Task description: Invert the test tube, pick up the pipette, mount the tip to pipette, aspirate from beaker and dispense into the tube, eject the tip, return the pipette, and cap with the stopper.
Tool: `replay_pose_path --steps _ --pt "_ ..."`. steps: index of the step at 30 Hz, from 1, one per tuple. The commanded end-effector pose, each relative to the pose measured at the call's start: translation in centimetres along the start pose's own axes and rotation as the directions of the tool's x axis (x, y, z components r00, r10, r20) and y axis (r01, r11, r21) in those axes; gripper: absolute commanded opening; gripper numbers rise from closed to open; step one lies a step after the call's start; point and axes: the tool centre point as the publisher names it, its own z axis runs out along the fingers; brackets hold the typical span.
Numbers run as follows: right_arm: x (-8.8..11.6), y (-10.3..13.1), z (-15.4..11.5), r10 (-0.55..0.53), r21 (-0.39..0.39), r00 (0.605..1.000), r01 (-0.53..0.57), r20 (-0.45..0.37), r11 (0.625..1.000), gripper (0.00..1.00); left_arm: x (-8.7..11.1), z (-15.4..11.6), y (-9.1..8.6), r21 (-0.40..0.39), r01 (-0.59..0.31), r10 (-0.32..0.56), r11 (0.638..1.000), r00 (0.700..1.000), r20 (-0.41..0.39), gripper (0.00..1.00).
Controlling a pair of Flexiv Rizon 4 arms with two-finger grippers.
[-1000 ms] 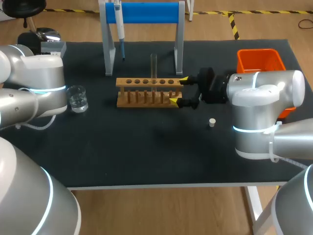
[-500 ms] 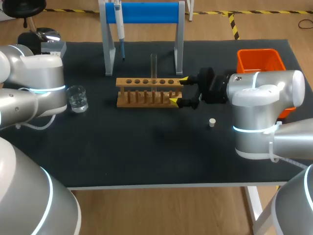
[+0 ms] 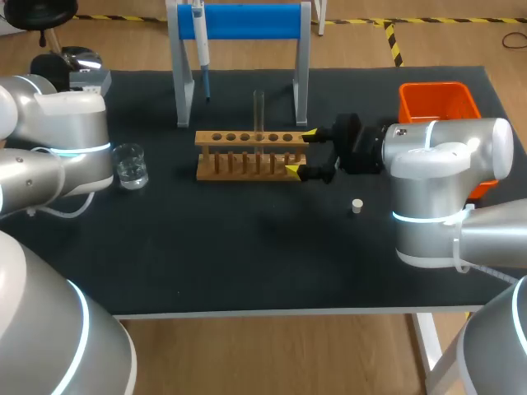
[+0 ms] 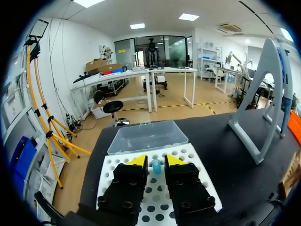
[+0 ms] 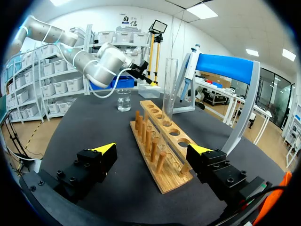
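Right gripper [image 5: 154,149] first: it's released, fingers spread wide. The near end of the wooden rack [image 5: 165,141] sits in the gap between them, and as far as the wrist view shows it touches neither finger. Just ahead, along the rack, the test tube [image 5: 169,84] stands upright in one of the holes. Back beside the gripper's wrist, apart from it on the black table [image 3: 247,263], the small pale stopper [image 3: 357,206] lies on its own. Behind that arm sits the orange bin [image 3: 440,85], partly hidden. Looking further ahead, past the rack's far end, there's the glass beaker [image 5: 123,100] with clear liquid in it. Off to the side beyond the tube, the pipette [image 5: 189,70] hangs on the blue-topped stand [image 5: 225,63].

Over to the left gripper [image 4: 155,161]: the fingers are drawn close together with a narrow gap left between them, and they clamp nothing. It hovers right over the white tip tray [image 4: 200,162]. A small blue tip [image 4: 156,165] shows in that gap, down at the tray under the fingertips, and whether a finger touches it I cannot tell. Just ahead of the gripper lies the tray's clear lid [image 4: 146,136]. Well off to the side, a leg of the stand rises from the table.
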Motion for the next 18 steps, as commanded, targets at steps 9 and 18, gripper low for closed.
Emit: replay_pose_path --steps 9,18 --pt "-0.04 0.01 -0.07 0.000 0.002 1.000 0.000 -0.002 1.000 1.00 -0.40 0.64 0.26 0.004 0.001 -0.001 1.000 1.000 -0.002 0.00" --pt "-0.04 0.01 -0.07 0.000 0.002 1.000 0.000 -0.002 1.000 1.00 -0.24 0.46 0.24 0.006 0.004 -0.004 1.000 1.000 -0.006 0.00"
